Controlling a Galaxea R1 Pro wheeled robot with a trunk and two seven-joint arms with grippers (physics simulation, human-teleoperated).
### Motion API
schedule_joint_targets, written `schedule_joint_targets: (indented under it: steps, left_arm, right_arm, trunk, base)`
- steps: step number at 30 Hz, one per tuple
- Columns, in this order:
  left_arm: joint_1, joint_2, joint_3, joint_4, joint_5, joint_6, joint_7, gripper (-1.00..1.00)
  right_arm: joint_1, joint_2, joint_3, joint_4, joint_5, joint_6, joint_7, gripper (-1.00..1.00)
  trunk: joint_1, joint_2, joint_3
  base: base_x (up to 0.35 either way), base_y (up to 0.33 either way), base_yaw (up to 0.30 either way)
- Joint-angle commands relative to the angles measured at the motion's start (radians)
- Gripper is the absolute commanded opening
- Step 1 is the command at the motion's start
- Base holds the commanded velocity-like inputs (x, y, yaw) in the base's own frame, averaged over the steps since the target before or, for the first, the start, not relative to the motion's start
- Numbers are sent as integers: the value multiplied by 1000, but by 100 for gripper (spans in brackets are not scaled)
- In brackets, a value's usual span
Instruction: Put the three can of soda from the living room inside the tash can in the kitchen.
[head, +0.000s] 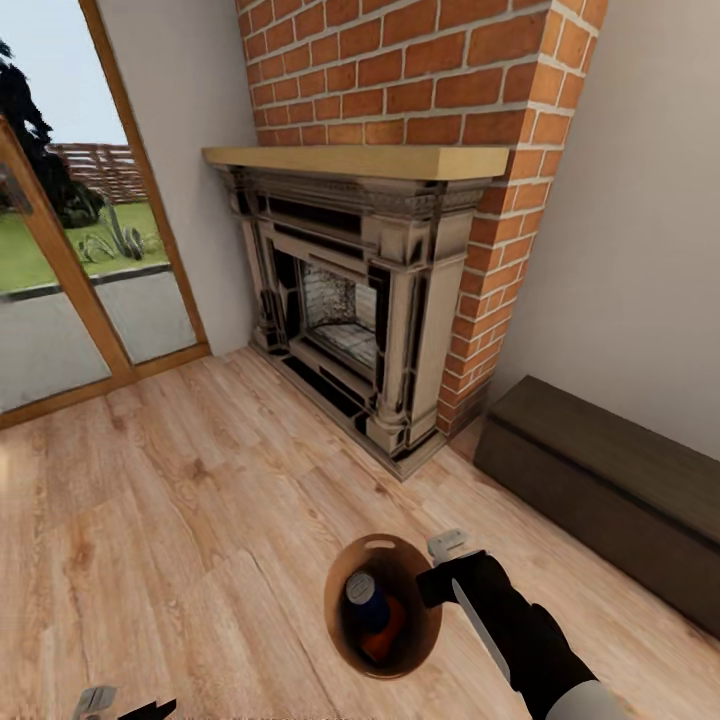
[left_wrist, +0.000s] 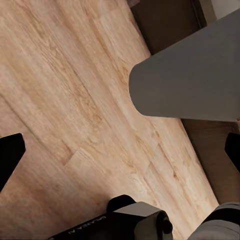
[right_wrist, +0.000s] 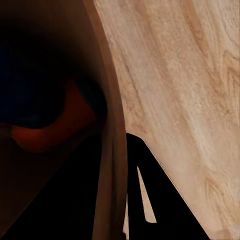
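Note:
The trash can (head: 352, 640), brown inside with an oval handle slot at its far rim, hangs just above the wood floor. My right gripper (head: 437, 585) is shut on its right rim; in the right wrist view the rim (right_wrist: 111, 150) runs between the jaws. Inside lie a blue can (head: 365, 597) with a grey top and an orange can (head: 386, 632), seen again as a blue can (right_wrist: 30, 95) and an orange can (right_wrist: 55, 131). A third can is hidden. My left gripper (left_wrist: 120, 150) is open and empty, with my right arm's grey forearm ahead of it.
A red brick fireplace (head: 360, 300) with a pale wood mantel stands ahead. A long dark wood cabinet (head: 610, 480) runs along the right wall. A glass door (head: 80, 290) with a wood frame is at the left. Light plank floor (head: 180, 500) stretches between them.

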Motion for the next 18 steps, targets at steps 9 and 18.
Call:
schedule_joint_targets:
  steps: [9,18]
  left_arm:
    - [0,0,0,0,0,0,0,100]
    - [0,0,0,0,0,0,-2,100]
  right_arm:
    - [0,0,0,0,-18,0,6,-100]
    - [0,0,0,0,-18,0,6,-100]
  trunk:
    - [0,0,-12]
    - [0,0,-19]
  base:
    - [0,306,164]
    - [-62,277,214]
